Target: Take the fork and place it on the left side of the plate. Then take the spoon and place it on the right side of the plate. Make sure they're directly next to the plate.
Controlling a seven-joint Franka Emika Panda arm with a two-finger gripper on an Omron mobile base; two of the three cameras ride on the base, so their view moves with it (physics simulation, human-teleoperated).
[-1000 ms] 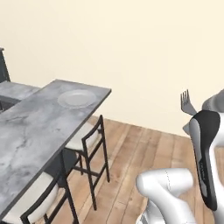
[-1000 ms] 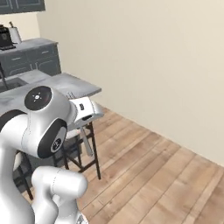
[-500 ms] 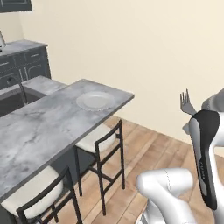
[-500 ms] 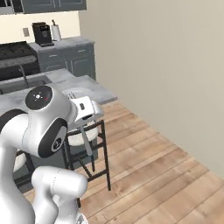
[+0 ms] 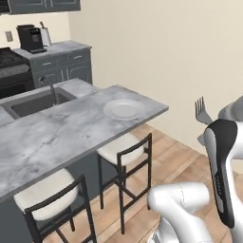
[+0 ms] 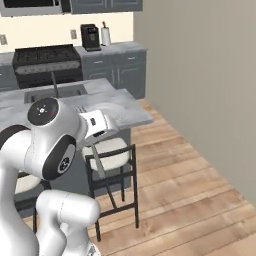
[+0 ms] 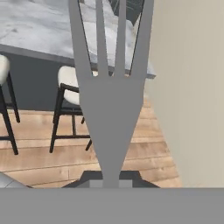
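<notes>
Fork (image 7: 109,109) first: on my hand feed it fills the middle of the picture, handle pinched low down between the claw's (image 7: 110,178) two dark tips, four tines running up and out of the top of the view. So the claw is clamped on the fork's handle (jaws nearly together, with only the thin metal between them). On the left base feed I read things from left to right: a coffee machine (image 5: 31,38) on the back counter, far off from the claw; a sink (image 5: 35,102) with its faucet; then the grey marble island (image 5: 57,133) with two dark stools (image 5: 126,163) tucked under its near edge; then the plate (image 5: 124,108), lying flat near the island's right-hand corner and well apart from the claw. Furthest right, the fork's tines (image 5: 202,110) stand upright above the arm's dark forearm, over the wooden floor and clear of the island. I see no spoon that I can make out on either base feed. On the right base feed the arm's big white joint covers much of the island, and I can see the hand's white body (image 6: 95,123) pointing toward the island edge, with a stool (image 6: 111,172) below it.
</notes>
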